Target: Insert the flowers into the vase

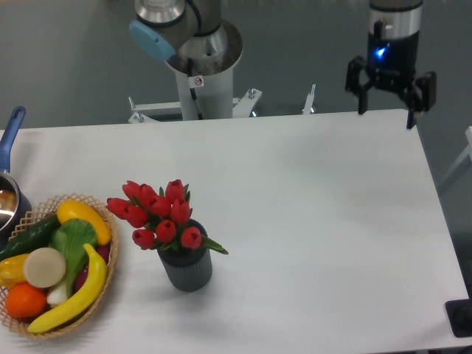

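The red tulip bunch [158, 214] stands upright in the dark grey ribbed vase [186, 268] at the front left of the white table [317, 221]. A green leaf hangs over the vase's right rim. My gripper [386, 118] hangs open and empty above the table's far right edge, well away from the vase. Its two dark fingers [362, 97] point down and are spread apart, with nothing between them.
A wicker basket [103, 284] of toy fruit and vegetables sits at the front left, close to the vase. A pot with a blue handle [10, 136] sits at the left edge. The arm's base column [199, 81] stands behind the table's far edge.
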`<state>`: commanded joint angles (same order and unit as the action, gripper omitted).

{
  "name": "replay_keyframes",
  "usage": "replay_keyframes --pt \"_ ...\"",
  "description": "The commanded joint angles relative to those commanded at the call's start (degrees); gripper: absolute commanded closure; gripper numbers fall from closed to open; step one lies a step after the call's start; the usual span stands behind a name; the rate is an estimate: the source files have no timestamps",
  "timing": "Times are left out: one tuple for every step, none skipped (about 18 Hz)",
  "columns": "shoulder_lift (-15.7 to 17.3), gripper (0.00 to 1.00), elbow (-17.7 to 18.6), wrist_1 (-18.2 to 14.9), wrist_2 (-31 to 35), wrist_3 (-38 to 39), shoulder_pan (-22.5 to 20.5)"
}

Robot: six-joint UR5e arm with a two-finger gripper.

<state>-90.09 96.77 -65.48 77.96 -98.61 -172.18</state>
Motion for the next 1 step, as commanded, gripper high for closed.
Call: replay_keyframes --pt "0.00 0.00 -0.09 0.08 -0.18 0.00 -0.09"
